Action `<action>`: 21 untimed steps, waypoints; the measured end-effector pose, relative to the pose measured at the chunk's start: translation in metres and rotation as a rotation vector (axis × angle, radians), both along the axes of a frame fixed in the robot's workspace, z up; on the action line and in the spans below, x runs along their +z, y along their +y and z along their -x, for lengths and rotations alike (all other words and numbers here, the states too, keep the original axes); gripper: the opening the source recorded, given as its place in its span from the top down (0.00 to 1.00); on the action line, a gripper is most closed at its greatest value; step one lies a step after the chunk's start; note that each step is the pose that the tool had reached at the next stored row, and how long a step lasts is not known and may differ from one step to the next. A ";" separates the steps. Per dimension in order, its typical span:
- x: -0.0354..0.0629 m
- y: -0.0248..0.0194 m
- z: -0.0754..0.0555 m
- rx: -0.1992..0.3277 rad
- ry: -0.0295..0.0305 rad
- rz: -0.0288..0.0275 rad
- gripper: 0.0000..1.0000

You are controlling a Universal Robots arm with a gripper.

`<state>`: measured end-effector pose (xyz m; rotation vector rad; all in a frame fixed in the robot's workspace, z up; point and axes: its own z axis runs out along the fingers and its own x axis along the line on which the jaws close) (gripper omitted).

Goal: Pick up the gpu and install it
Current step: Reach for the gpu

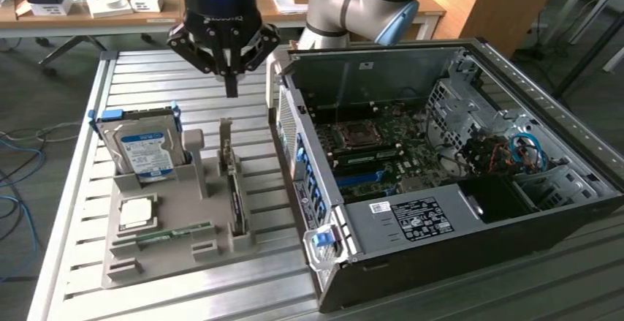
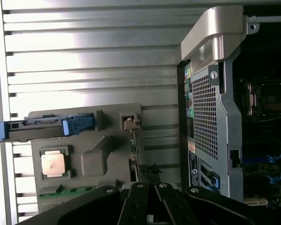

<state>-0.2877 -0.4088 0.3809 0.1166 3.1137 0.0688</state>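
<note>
Clenched, empty gripper (image 1: 231, 83) being held over slatted table (image 1: 127, 72). Thin gpu (image 1: 233, 186) being kept on edge in grey holder (image 1: 161, 262), at 6 o'clock from gripper in exterior view. Judged light, stiff, fragile; bare top edge being favoured for grasp.

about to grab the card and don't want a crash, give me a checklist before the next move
1. Gripper empty: ok, it holds nothing and hangs in the air.
2. Jaws open for a grasp: not ok, they are shut.
3. Card upright, edge-on in its holder: ok.
4. Gripper lined up over the card: cannot tell.
5. Computer case side open, board exposed: ok.
6. Free slot for the card on the board: cannot tell.
</note>
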 end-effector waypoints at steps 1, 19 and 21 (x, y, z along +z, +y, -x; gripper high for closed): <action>0.0000 -0.0019 0.000 0.000 -0.0001 0.0000 0.89; 0.0000 -0.0339 0.001 0.000 -0.0001 0.0000 0.89; 0.0000 -0.0371 0.001 0.000 0.0000 0.0000 0.89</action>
